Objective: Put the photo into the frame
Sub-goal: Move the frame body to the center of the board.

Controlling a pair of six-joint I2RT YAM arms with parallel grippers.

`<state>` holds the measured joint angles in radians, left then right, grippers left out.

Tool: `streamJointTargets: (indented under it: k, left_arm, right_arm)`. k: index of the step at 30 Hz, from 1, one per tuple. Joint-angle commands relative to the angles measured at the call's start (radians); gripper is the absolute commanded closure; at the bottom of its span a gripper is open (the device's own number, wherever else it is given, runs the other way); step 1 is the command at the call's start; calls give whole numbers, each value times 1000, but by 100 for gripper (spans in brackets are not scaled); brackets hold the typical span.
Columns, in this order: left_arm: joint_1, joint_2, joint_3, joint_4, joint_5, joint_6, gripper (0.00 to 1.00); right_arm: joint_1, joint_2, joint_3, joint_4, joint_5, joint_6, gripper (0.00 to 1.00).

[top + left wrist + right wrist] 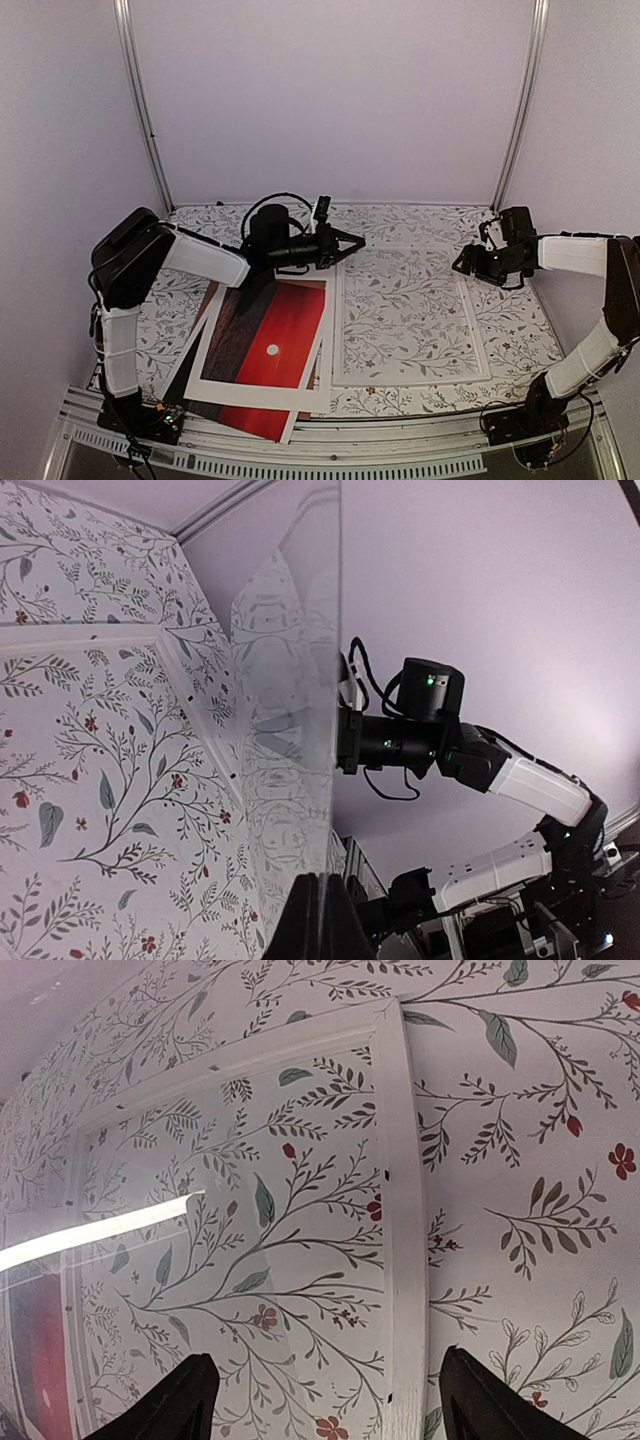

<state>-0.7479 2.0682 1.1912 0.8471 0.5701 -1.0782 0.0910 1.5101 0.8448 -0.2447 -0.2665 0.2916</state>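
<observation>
We see the left gripper (350,241) reached over the far left corner of the frame (410,381), jaws pinched on the edge of a clear sheet (285,680); in the left wrist view its fingers (300,925) clamp that sheet, which stands up on edge and mirrors the floral pattern. We can't tell where the sheet's far edge ends.

The frame lies flat on the floral table (520,330), right of centre, the pattern showing through it; its white rim (400,1160) runs just ahead of the right wrist camera.

The right gripper (470,262) hovers by the frame's far right corner, jaws wide apart with nothing between them; its 2 fingers (190,1400) sit low in the wrist view, above the frame's right rail.

The photo (285,335) is outside the frame, flat on the table to its left, near the left arm's base; red sky and a white sun show. A white mat (262,387) lies askew on top of it, and a red corner of the photo pokes out past the mat's near edge. The photo's right side is just beside the frame's left rail; we can't tell if they touch.
</observation>
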Motion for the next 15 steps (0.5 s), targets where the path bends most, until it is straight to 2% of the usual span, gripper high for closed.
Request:
streamJointTargets:
  k: [1,15]
  left_arm:
    - [-6,37,68,-41,-30,-34,100]
    - [-5,142,164,-8,11,-155,100]
  right_arm:
    - [-2,-28,28,-29,18,5,20]
    - [-3,-32,45,-71,54,-3,20]
